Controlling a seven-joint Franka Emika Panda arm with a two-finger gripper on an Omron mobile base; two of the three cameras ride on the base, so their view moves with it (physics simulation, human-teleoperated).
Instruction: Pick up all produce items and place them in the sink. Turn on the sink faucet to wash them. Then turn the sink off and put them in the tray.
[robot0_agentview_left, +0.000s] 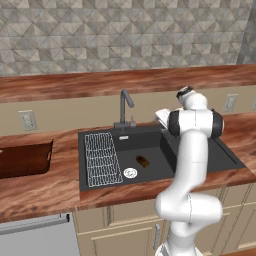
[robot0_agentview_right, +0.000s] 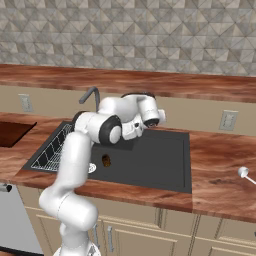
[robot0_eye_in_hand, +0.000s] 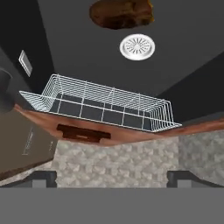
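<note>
A: Now, scan left to right. What do you have?

B: You have the tray at the far left on the counter, well apart from the sink. Inside the basin, the wire rack sits at the left, then the drain, then the produce item just beside the drain on the basin floor. The faucet stands behind the basin.

A: Gripper state?

B: The gripper is at full spread, holding nothing; you see its tips far apart in the hand view.

A: Handling advice?

B: Treat the item as light, firm and probably rounded, so it may roll. Take hold across its narrow middle, jaws square to its long axis, and close gently.
</note>
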